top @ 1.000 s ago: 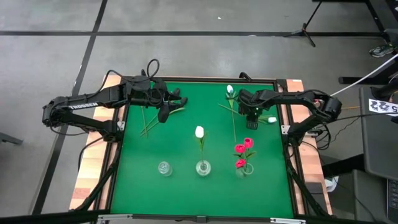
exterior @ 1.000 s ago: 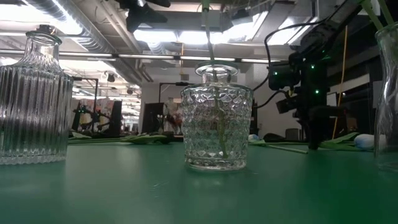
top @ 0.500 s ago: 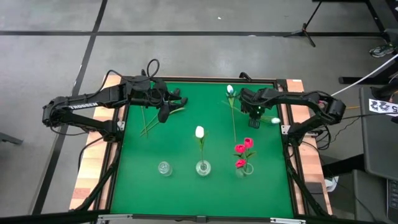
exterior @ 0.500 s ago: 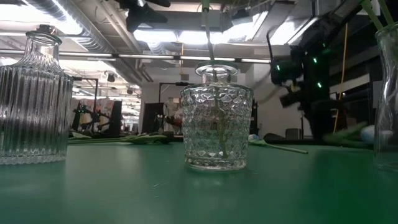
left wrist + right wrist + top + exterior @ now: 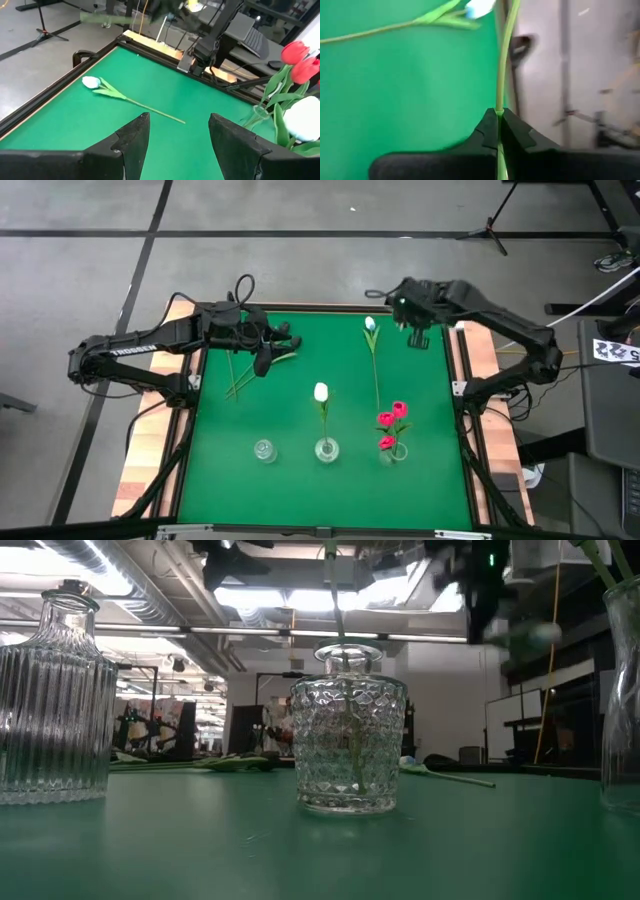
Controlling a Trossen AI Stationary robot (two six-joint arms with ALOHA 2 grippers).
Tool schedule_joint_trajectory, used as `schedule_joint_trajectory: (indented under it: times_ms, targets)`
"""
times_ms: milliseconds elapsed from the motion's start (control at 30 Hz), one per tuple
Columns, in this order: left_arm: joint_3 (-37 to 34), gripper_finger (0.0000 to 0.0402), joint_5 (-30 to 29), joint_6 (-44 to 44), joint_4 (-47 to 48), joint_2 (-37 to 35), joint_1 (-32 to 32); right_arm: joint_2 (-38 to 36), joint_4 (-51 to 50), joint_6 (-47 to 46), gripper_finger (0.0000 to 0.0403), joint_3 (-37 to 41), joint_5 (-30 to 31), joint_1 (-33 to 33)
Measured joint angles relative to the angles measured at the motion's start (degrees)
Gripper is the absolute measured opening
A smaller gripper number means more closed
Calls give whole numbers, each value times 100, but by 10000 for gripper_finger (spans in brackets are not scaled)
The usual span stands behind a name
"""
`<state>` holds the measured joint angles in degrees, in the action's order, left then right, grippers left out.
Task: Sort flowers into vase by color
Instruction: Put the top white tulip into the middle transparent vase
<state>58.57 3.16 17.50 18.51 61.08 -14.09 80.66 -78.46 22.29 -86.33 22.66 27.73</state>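
My right gripper (image 5: pixel 417 332) is raised over the table's far right corner, shut on a tulip's thin green stem (image 5: pixel 504 60). In the low view its pale bud (image 5: pixel 545 634) hangs high and blurred. A white tulip (image 5: pixel 370 326) lies flat on the green mat, its stem running toward the near edge. Another white tulip (image 5: pixel 321 392) stands in the middle vase (image 5: pixel 326 448). Red tulips (image 5: pixel 393 416) stand in the right vase (image 5: pixel 397 451). The left vase (image 5: pixel 264 450) holds nothing. My left gripper (image 5: pixel 263 363) is open and empty above the far left, near loose green stems (image 5: pixel 240 376). My right gripper pinches the green stem (image 5: pixel 497 116) between its two fingers; the stem runs straight out past the fingertips. The flower is lifted clear of the table. Where along the stem the hold lies I cannot tell.
The three glass vases stand in a row near the table's near edge. A raised dark rim (image 5: pixel 450 360) frames the mat. There is open green mat (image 5: pixel 300 340) between the arms. A tripod (image 5: pixel 490 225) stands on the floor beyond the far edge.
My right gripper has risen from the mat and gone toward the table's far edge, now shut on the stem. The flower with the pale bud, which lay at the right of the mat, is now lifted clear.
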Motion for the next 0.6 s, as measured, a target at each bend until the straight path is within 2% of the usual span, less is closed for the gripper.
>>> schedule_joint_trajectory:
  times_ms: [167,233,400,500,600]
  targets:
    - [-2,200,0,11,-10,-122,11,218,-1177,165,2,-1651,945,-626]
    - [-2,200,0,13,-9,-168,11,261,-1122,402,2,-2065,1124,-976]
    - [-2,200,0,13,12,-269,11,414,-1161,1362,1,-2724,1496,-1992]
    - [-2,200,0,13,28,-295,13,567,-1156,2005,1,-2848,1557,-2564]
    - [-2,200,0,26,55,-317,13,719,-1156,2463,1,-2889,1899,-3140]
